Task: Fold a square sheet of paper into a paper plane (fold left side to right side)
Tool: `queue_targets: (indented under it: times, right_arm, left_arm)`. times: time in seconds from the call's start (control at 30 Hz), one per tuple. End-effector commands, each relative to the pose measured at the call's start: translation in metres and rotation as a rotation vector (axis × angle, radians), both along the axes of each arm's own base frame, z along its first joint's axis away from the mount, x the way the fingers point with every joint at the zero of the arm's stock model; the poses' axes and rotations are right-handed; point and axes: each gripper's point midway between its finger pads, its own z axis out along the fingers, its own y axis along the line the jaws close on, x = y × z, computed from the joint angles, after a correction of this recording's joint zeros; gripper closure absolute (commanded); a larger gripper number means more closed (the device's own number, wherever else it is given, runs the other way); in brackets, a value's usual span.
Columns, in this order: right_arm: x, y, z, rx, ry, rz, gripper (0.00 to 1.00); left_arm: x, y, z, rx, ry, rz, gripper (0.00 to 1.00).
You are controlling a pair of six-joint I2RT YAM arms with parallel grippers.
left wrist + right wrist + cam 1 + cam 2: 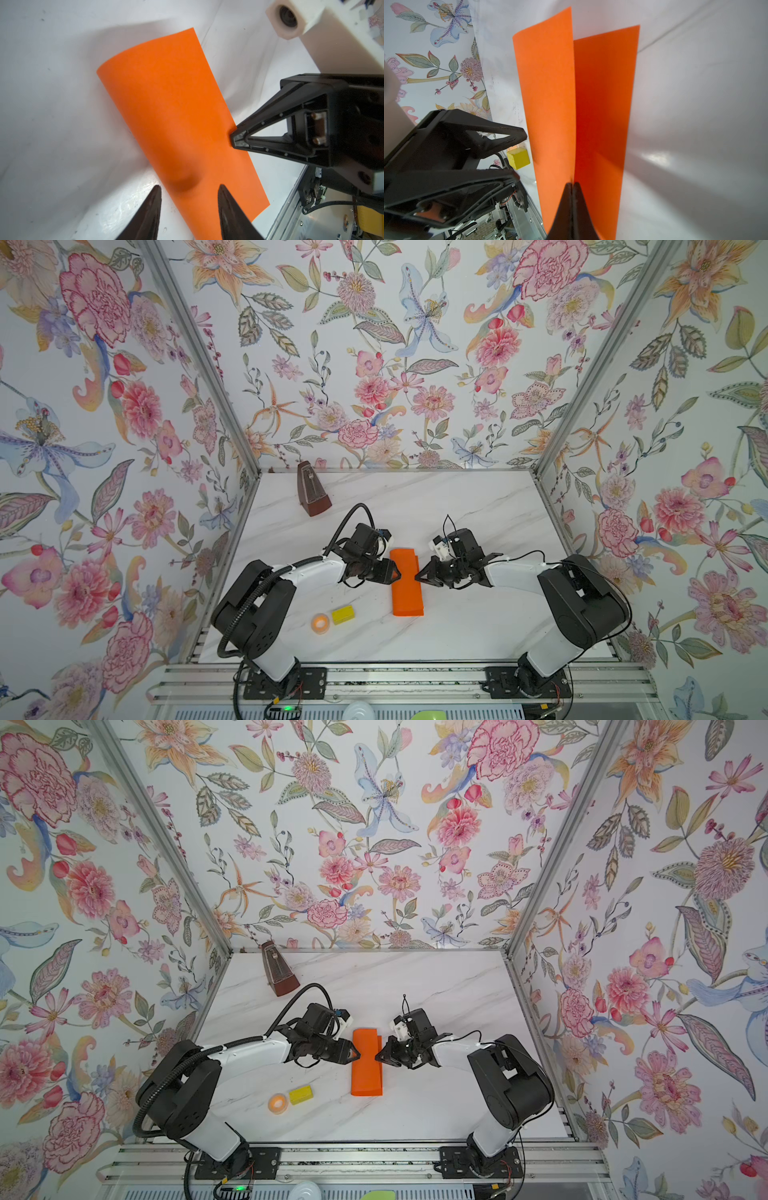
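Paper point(406, 585) lies between grippers, folded loosely left over right; fold rounded, edges offset. Left gripper point(188, 187) fingers parted at fold, holding nothing. Right gripper point(573, 184) fingers clenched at flap's free edge; pinch unclear. Risk: uncreased flap springs open, or sheet slides under pressing, skewing crease.

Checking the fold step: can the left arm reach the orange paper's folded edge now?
Likely yes: the left claw is open at the rounded fold of the paper, nothing between; the shut right claw sits at its opposite edge.
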Motion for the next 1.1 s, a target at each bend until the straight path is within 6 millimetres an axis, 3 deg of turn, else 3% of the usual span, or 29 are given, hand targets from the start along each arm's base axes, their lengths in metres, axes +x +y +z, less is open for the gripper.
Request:
queue_targets:
  times: [0.0, 0.4, 1.07]
  right_arm:
    - [-0.004, -0.006, -0.017, -0.038, 0.021, -0.004, 1.00]
    - [-0.004, -0.008, -0.028, -0.064, 0.034, -0.021, 1.00]
    - [-0.007, -0.008, -0.036, -0.076, 0.047, -0.021, 1.00]
  left_arm:
    - [0.001, 0.000, -0.007, 0.036, 0.004, -0.006, 0.48]
    - [-0.003, 0.000, -0.033, 0.065, 0.054, -0.013, 0.47]
    - [-0.006, 0.005, -0.048, 0.096, 0.086, -0.006, 0.52]
